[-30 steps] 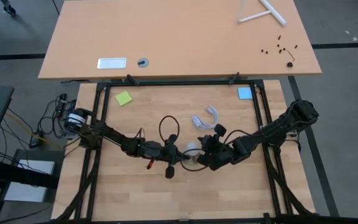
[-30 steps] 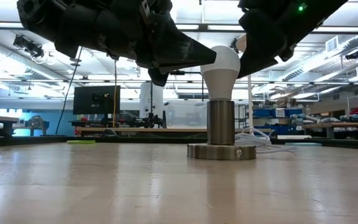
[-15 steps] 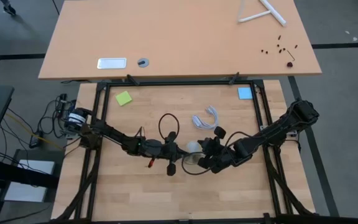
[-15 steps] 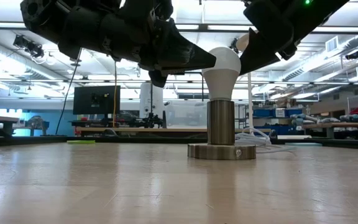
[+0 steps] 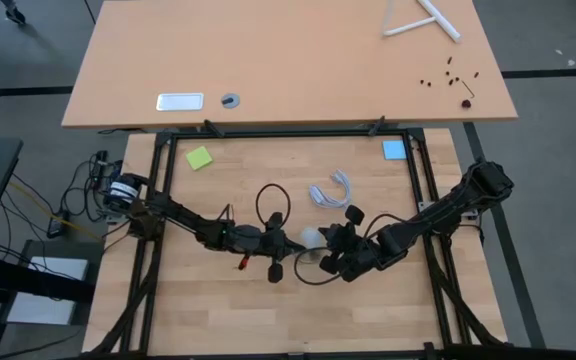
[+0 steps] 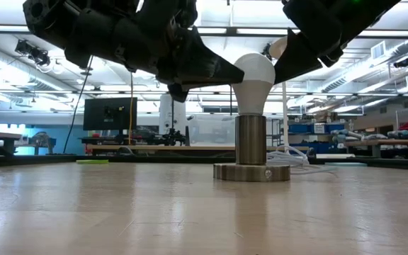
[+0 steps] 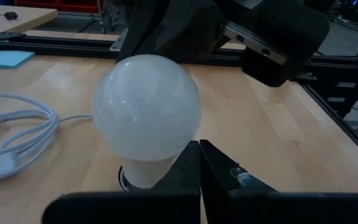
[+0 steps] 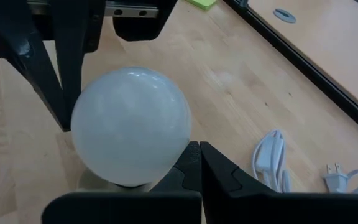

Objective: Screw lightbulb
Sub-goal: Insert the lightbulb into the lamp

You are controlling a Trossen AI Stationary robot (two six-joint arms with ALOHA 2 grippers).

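Note:
The white frosted lightbulb [image 6: 253,79] stands upright with its screw end in the round metal socket [image 6: 251,171] on the wooden table. It also shows in the high view [image 5: 311,237]. My left gripper [image 7: 199,163] is shut, its tips at the globe's side that faces the table's left [image 6: 239,71]. My right gripper [image 8: 197,163] is shut, its tips beside the globe's opposite side [image 6: 280,65]. The two grippers flank the bulb in the high view, the left gripper [image 5: 290,243] and the right gripper [image 5: 328,250]. My left gripper lies with its shut fingertips [image 6: 236,70] against the globe's widest part [image 7: 188,134], coming level from the table's left. The bulb stands upright in the socket. My right gripper has its shut fingertips [image 8: 194,152] at the globe's lower side [image 8: 178,146], slanting down from the right; whether they touch it I cannot tell.
The socket's white cord [image 5: 330,190] lies coiled behind the bulb toward the far edge. A green note [image 5: 199,158] and a blue note [image 5: 394,150] lie at the far corners. A black frame [image 5: 288,132] rims the table. A second table stands beyond.
My right gripper has gone a little toward the table's near edge beside the bulb, staying shut. The bulb stays upright in the socket.

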